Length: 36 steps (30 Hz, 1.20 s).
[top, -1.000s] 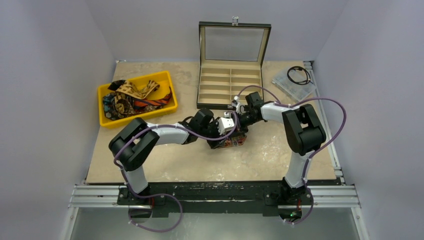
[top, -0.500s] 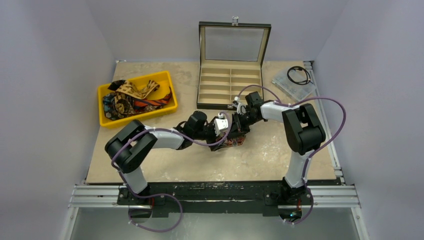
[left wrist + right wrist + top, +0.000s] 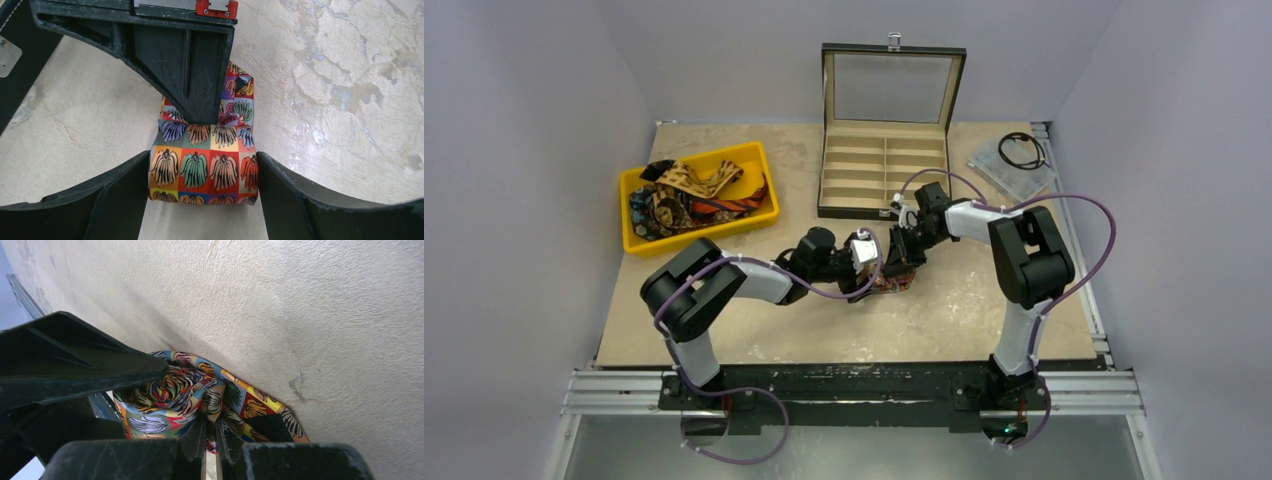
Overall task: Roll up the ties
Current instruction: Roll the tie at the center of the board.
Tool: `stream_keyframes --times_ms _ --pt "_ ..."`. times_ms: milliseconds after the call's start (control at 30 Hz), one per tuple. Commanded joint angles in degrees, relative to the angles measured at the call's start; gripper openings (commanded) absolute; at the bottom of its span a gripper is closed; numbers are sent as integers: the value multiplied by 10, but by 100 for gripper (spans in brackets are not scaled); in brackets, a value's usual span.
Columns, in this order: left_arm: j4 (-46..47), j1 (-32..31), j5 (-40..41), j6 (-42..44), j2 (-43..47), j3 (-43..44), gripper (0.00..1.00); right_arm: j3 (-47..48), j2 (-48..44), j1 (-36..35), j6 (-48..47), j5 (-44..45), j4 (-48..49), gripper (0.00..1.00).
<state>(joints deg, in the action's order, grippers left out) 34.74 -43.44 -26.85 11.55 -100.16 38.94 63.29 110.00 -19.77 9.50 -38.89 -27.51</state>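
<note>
The left gripper (image 3: pixel 202 175) hugged the rolled colourful tie (image 3: pixel 220 137) between its fingers, maybe touching both sides. The right gripper (image 3: pixel 210 437) pinched the tie tight just beside the roll. If either let go early, the roll could spring open.

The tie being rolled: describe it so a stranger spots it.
Just before the open case, the left hand and right hand meet on a small rolled tie. It is checked in bright squares, unlike the ties heaped in the yellow bin.
</note>
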Motion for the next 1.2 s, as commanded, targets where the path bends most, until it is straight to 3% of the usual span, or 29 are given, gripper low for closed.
stream_keyframes --times_ms 0,200,367,467,667,900,1167 --pt "30 -9 -18 10 -35 42 68 -14 50 -2 -57 162 -2 0" --pt "23 -13 -21 19 -55 57 47 -10 53 -3 -62 137 2 0" --pt "-78 -27 42 73 -63 69 27 -6 43 -4 -56 89 5 0" --pt "-141 -27 83 101 -55 57 21 4 20 0 -59 69 -5 12" --pt "-210 -28 114 116 -39 42 17 34 -22 22 -80 21 -50 44" --pt "-251 -28 112 106 -55 90 17 4 -81 22 -53 -44 -38 66" --pt "-262 -30 106 118 -55 95 18 -13 -75 10 1 -76 25 62"
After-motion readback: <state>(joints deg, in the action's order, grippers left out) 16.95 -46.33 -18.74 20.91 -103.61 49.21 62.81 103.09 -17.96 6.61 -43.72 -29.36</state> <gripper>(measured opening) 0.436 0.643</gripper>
